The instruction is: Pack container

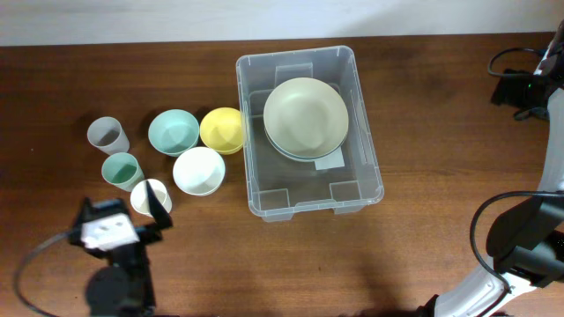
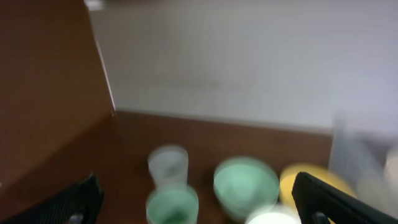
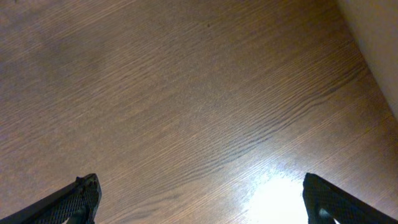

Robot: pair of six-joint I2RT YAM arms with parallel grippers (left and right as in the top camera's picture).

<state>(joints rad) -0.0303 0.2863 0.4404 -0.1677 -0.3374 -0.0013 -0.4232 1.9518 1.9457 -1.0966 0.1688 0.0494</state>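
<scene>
Overhead, the container (image 1: 295, 60) is seen right of centre with dishes (image 1: 306, 116) nested inside, likely to save room, while the left gripper (image 2: 196, 190), near the cups (image 1: 122, 170), and the right gripper (image 3: 199, 190) are held wide open, empty.

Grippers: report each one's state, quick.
Left gripper: open, holding nothing.
Right gripper: open, holding nothing.

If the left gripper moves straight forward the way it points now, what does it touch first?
Probably the white wall beyond the table, ahead of the left gripper; the wrist view is blurred, so depth is uncertain.
</scene>
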